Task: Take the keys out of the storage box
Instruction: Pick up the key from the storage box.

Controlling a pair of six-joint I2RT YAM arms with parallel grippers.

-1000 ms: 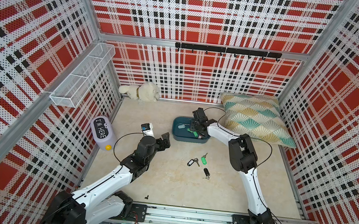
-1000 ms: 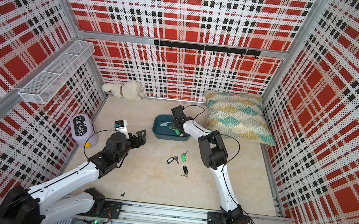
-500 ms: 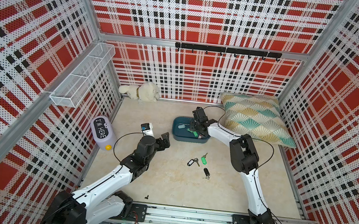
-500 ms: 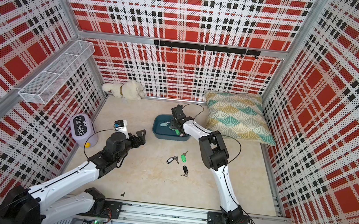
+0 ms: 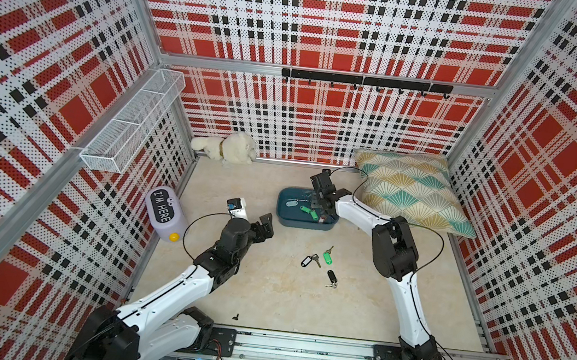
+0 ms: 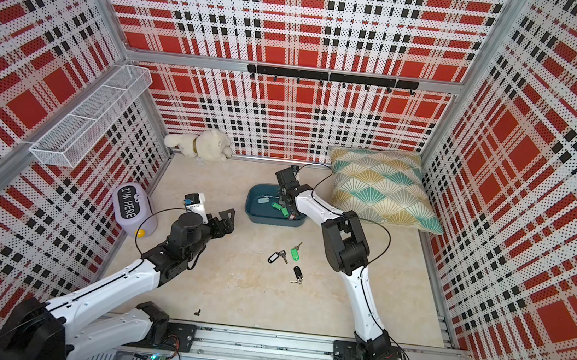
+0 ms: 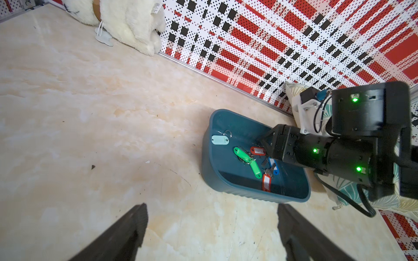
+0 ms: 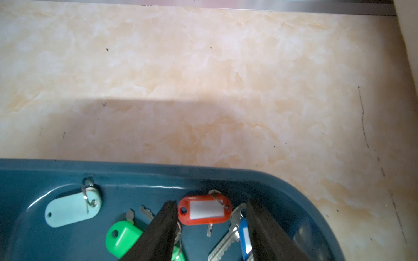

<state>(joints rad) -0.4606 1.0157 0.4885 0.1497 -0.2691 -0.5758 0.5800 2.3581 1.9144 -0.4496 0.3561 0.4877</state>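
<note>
The storage box (image 5: 302, 225) (image 6: 267, 220), a dark teal tub, sits on the floor by the pillow. Several keys lie inside it: a pale teal tag (image 8: 72, 209), green tags (image 7: 243, 154), a red tag (image 8: 204, 210), another red tag (image 7: 267, 182) and a blue tag (image 8: 245, 237). My right gripper (image 8: 211, 203) (image 5: 318, 210) reaches down into the box, open, its fingers either side of the red tag without clamping it. Three keys lie on the floor: black-framed (image 5: 306, 261), green (image 5: 326, 257) and black (image 5: 331, 276). My left gripper (image 7: 211, 206) (image 5: 265, 224) hangs open over bare floor, just short of the box.
A patterned pillow (image 5: 411, 195) lies right of the box and a white plush toy (image 5: 225, 149) at the back wall. The lavender "I'M HERE" container (image 5: 165, 211) stands by the left wall under a wire basket (image 5: 131, 122). A small black scrap (image 5: 235, 317) lies near the front rail.
My right gripper's jaws have spread wider inside the box, around the red tag. The left arm has stayed still.
</note>
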